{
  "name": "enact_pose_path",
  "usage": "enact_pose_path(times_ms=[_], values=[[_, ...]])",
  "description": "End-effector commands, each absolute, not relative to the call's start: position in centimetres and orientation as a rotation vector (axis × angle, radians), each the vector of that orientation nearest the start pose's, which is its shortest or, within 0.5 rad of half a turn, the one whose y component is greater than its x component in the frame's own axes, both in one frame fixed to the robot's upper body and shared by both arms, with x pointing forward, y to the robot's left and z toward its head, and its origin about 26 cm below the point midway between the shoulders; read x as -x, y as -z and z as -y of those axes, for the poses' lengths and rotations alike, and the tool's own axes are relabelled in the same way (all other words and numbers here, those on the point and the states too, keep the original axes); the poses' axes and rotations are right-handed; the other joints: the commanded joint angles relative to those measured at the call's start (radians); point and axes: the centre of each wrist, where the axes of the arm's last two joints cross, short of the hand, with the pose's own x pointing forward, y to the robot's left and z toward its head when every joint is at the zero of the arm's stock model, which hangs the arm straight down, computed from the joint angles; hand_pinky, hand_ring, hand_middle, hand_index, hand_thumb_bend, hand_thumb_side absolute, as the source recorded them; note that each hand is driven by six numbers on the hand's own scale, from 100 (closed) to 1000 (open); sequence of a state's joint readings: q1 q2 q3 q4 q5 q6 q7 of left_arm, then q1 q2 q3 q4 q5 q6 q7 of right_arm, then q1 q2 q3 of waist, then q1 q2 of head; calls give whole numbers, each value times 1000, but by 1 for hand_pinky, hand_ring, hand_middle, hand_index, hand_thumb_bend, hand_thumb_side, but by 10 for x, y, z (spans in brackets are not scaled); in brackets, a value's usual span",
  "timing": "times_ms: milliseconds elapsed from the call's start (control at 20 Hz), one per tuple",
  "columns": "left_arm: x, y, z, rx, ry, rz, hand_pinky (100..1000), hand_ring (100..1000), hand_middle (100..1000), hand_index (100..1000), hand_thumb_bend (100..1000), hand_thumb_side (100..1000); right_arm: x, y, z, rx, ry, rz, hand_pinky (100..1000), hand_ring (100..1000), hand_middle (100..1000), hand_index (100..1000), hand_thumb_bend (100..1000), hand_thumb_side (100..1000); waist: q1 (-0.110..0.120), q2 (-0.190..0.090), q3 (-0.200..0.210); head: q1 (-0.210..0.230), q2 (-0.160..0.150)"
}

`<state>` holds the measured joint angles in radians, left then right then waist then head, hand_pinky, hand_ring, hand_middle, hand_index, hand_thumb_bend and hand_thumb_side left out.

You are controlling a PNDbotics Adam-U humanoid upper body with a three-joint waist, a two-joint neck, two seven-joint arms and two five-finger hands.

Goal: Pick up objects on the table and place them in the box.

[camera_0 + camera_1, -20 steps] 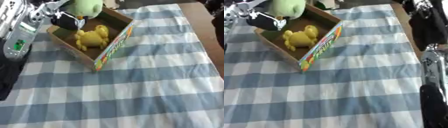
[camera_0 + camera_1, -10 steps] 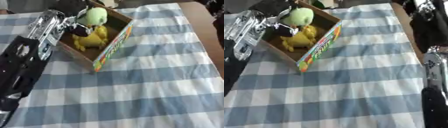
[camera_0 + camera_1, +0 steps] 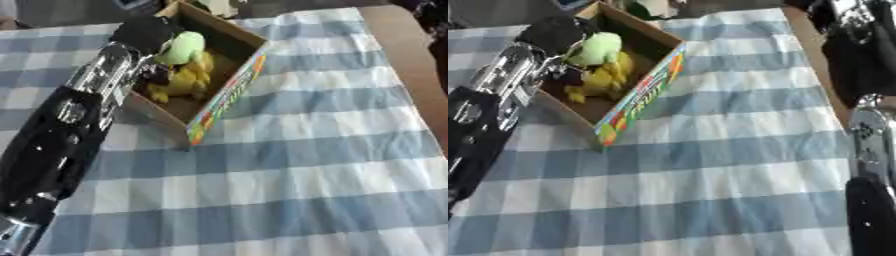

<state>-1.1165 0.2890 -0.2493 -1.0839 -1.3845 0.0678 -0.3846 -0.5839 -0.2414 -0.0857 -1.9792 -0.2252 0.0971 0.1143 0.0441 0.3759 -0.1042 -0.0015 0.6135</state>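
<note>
The left robot hand (image 3: pixel 144 32) reaches into the cardboard box (image 3: pixel 229 90), but its fingers are partly hidden, so I cannot tell their state. A green toy (image 3: pixel 182 48) sits on a yellow toy (image 3: pixel 184 80) inside the box on the checked tablecloth (image 3: pixel 306 165)

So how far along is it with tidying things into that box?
Nearly done, it seems. A yellow toy already lies in the cardboard box. The left hand is over the box with a green toy; whether it holds the toy is unclear. No other loose objects show on the checked tablecloth, so finishing with that toy looks like what's left.
</note>
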Motion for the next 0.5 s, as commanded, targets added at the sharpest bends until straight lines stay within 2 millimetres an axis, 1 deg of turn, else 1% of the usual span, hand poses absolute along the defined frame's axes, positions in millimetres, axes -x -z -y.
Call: enact_pose_path(times_ms=[50,100,150,200,300,500], values=[[-465,-287,-150,-1492,1545,1332,752,932,898,1000,501,846,-315,-283,240,-225,-328,2445,855,808,474,829,100,485,-6,-28,0,1,-9],[-464,-288,-150,-1497,1541,1324,763,941,911,1000,573,902,-315,-283,240,-226,-327,2445,855,808,475,829,100,485,-6,-29,1,1,-8],[-463,-290,-150,-1505,1530,1318,770,947,920,1000,616,928,-315,-283,240,-226,-325,2444,855,808,474,829,100,485,-7,-30,1,1,-8],[-462,-292,-150,-1512,1518,1314,774,951,926,1000,628,938,-315,-282,240,-226,-324,2444,855,808,474,829,100,485,-7,-31,1,1,-8],[-461,-295,-150,-1533,1488,1310,793,964,941,1000,625,970,-315,-282,240,-226,-323,2442,855,808,474,829,100,484,-7,-32,2,0,-7],[-457,-300,-151,-1559,1440,1323,803,969,951,1000,599,998,-315,-281,241,-227,-321,2438,855,808,474,829,100,483,-8,-35,4,-2,-6]])
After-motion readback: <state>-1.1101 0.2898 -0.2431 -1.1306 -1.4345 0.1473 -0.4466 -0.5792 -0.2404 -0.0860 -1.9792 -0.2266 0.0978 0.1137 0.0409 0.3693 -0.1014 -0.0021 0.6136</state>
